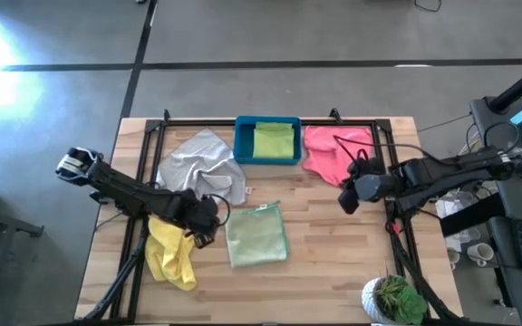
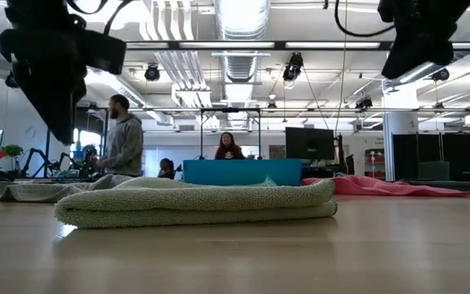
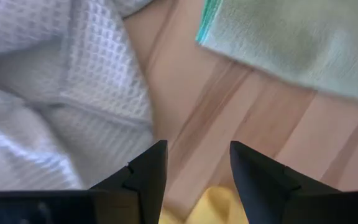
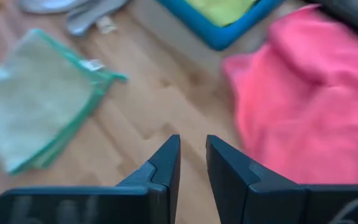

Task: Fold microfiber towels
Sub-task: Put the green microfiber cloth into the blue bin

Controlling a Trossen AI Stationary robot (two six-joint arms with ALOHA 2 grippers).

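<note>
Two claws above the table (image 1: 333,244) — left claw (image 1: 208,220) open, right claw (image 1: 347,198) slightly parted, empty.

Waffle-textured grey towel (image 3: 73,93), fluffy sage towel (image 2: 194,202), smooth pale wooden table (image 1: 333,244), glossy blue plastic bin (image 1: 243,145).

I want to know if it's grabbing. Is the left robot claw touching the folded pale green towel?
Apart. The high view shows the left gripper beside the folded pale sage green microfiber towel, with bare wooden table between; the left wrist view shows nothing between its open fingers.
</note>
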